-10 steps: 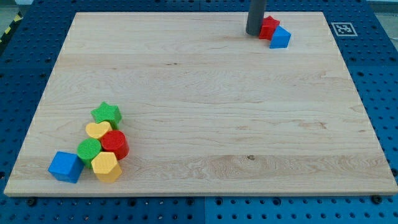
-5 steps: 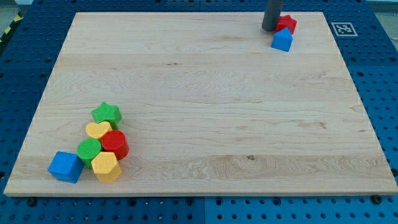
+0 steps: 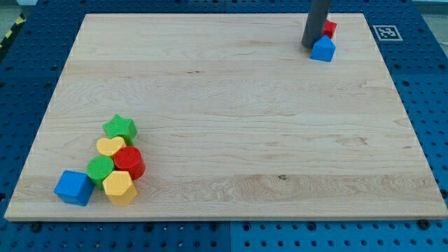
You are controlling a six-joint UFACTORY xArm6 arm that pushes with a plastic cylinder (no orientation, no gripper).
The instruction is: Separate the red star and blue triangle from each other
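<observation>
The red star (image 3: 329,29) sits near the board's top right corner, mostly hidden behind the rod, so only its right part shows. Just below it, touching or nearly so, is the blue triangle (image 3: 323,50). Both look like small rigid blocks — light, hard, and likely to slide easily on the smooth wood, and to spin if pushed off-centre. Nothing here can be grasped: the arm ends in a bare rod with no jaws and holds nothing, so each block has to be shoved from a flat side.

The blue triangle points its apex toward the view's top, with its broad base toward the bottom; it is compact, with no clear long axis. The star's orientation cannot be read, as too little of it shows.

My tip (image 3: 308,46) stands just left of the triangle's upper edge and left of the star, close against both, at about the level of the seam between them. I judge that a push on the triangle toward the view's bottom would open the gap more safely, since the star lies close to the top edge.

Well apart, at the bottom left of the wooden board (image 3: 224,140), is a cluster of 6 blocks — a green star (image 3: 120,128), yellow heart (image 3: 110,146), red cylinder (image 3: 129,162), green block (image 3: 101,169), yellow hexagon (image 3: 119,187) and blue cube (image 3: 73,187).
</observation>
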